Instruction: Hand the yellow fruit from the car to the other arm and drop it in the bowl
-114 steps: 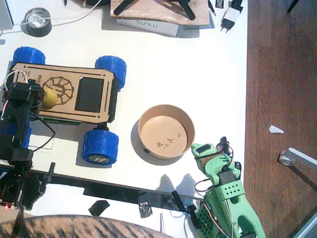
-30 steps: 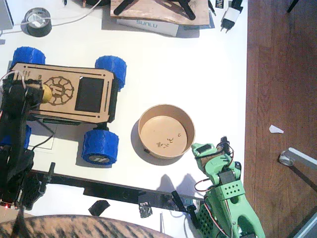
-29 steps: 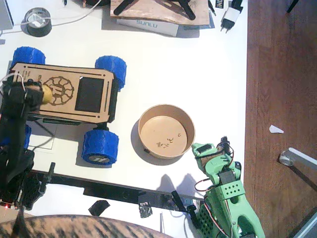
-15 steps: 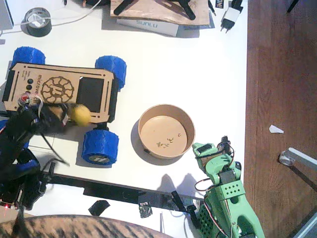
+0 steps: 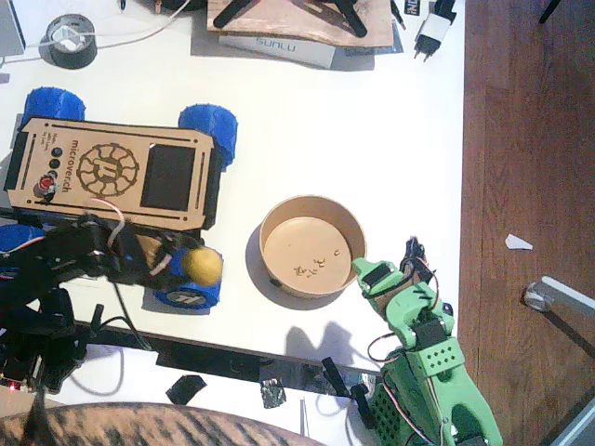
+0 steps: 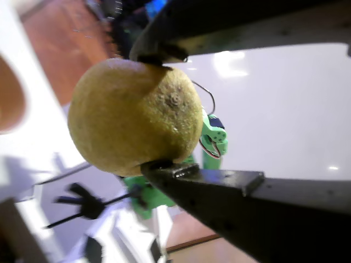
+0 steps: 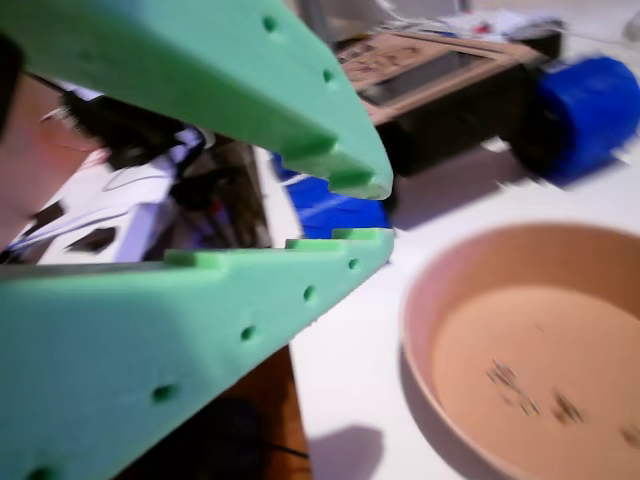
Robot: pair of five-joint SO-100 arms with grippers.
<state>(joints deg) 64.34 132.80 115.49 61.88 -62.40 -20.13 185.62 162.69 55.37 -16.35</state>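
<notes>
The left gripper, on the black arm, was clamped on the yellow fruit, and in a wrist view the fruit sat pinched between the two dark jaws. Half a second earlier the fruit had hung over the front edge of the car; now it was past that edge, over the car's front blue wheel, closer to the bowl but still apart from it. The car and the bowl had not shifted on the tabletop. The other arm, near the tabletop's front right corner, had edged toward the bowl. Its right gripper showed its green tips nearly together with nothing between them, perhaps a sliver apart, given the blur.
</notes>
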